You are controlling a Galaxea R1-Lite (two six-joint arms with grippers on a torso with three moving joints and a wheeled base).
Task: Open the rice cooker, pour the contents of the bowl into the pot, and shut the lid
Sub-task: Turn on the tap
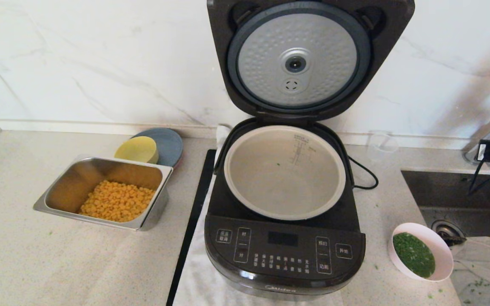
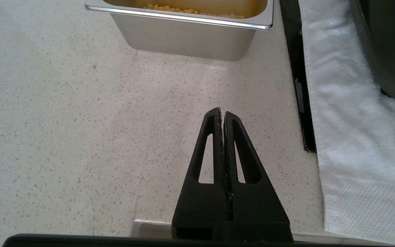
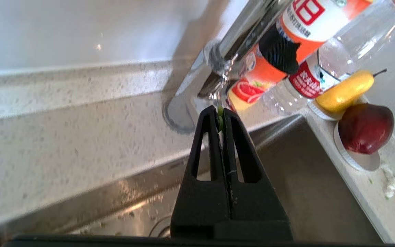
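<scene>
The right gripper (image 3: 220,115) was pinched shut over the sink (image 1: 457,191), holding only a stuck green bit. The bowl (image 1: 440,248) sat at the counter's front right edge, down and toward the front from it, much nearer this arm. It was small, round and pale, full of chopped greens (image 1: 413,254). The pot (image 1: 284,172) sat nearly empty under the raised lid (image 1: 298,59). The left gripper (image 2: 223,115) rested shut over the counter's left front.
</scene>
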